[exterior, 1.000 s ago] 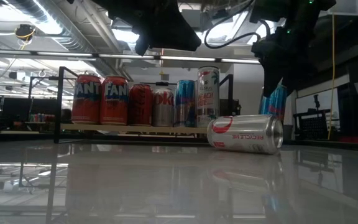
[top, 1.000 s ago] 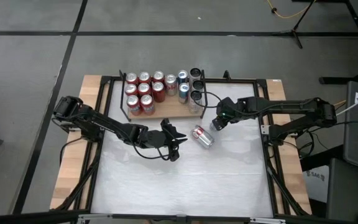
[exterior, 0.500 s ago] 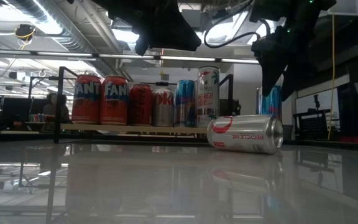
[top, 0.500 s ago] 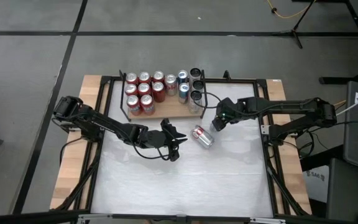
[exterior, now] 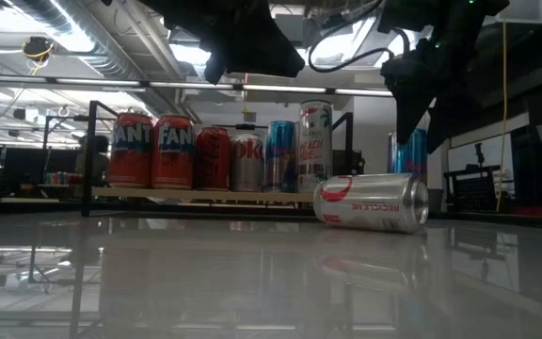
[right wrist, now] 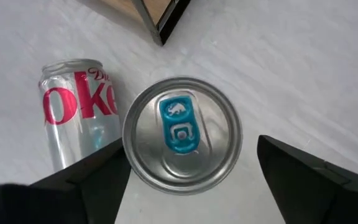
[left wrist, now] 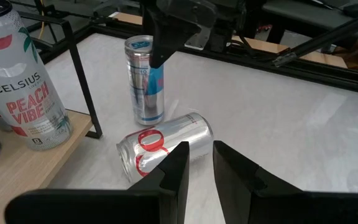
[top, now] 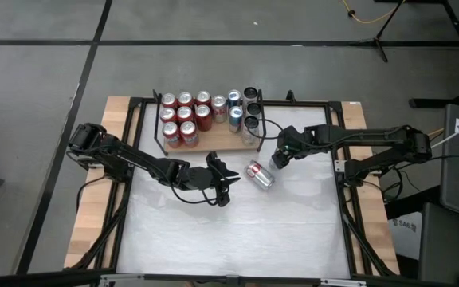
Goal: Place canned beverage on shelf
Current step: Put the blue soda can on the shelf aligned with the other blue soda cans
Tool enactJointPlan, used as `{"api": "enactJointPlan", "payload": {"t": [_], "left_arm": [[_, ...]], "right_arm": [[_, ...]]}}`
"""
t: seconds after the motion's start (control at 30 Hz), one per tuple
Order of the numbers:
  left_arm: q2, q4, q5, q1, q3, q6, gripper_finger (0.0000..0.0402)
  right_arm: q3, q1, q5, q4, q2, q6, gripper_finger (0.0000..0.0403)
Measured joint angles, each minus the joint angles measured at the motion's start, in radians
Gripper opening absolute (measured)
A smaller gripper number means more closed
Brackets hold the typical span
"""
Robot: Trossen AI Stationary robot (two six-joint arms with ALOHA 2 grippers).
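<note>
The right hand [right wrist: 185, 180] hangs straight over an upright slim blue can [right wrist: 182, 134], fingers spread wide on either side of its lid, no longer gripping. I take this for the release: next it must draw away, leaving the can standing on the table. That can stands on the tabletop [top: 237, 231] just off the shelf's corner. A silver cola can [top: 259, 174] lies on its side right beside it and could get nudged. The shelf is crowded with cans. The left hand [left wrist: 197, 168] waits nearby, nearly closed, empty.
</note>
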Motion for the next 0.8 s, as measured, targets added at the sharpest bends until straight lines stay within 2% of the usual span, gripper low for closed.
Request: {"api": "enactJointPlan", "payload": {"t": [0.2,0.53,0.63,0.8], "left_arm": [[0.0,0.0,0.0,0.0,0.0,-0.006,0.0064],[0.0,0.0,0.0,0.0,0.0,-0.008,0.0064],[0.0,0.0,0.0,0.0,0.0,-0.008,0.0064],[0.0,0.0,0.0,0.0,0.0,-0.008,0.0064]], "right_arm": [[0.013,0.0,0.0,-0.002,0.0,-0.027,0.0331],[0.172,-0.001,0.0,-0.08,0.0,-0.147,0.0331],[0.23,-0.001,0.0,-0.135,0.0,-0.283,0.0331],[0.305,-0.001,-0.001,-0.172,-0.001,-0.772,0.0331]]}}
